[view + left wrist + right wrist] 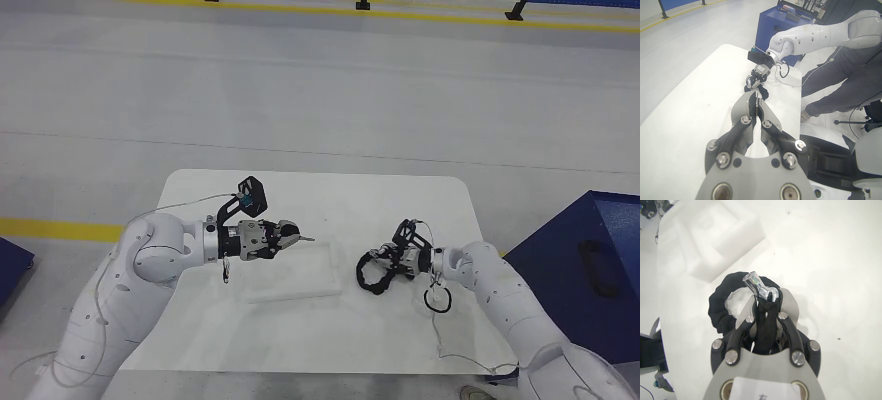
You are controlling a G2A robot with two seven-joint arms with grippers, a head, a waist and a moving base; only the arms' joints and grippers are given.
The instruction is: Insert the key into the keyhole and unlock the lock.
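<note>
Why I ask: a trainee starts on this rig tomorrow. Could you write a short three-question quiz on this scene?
1. True or false: the key is already inside the lock.
2. The lock is gripped by: A the right tool, B a person's hand, C nothing.
3. Fill in: beside the lock on the table lies a white foam ___.
Key: 1 false; 2 A; 3 block.

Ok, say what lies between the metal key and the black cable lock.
Top view: only a corner of the white foam block and bare white table lie between the thin metal key and the black fabric-sleeved cable lock.
</note>
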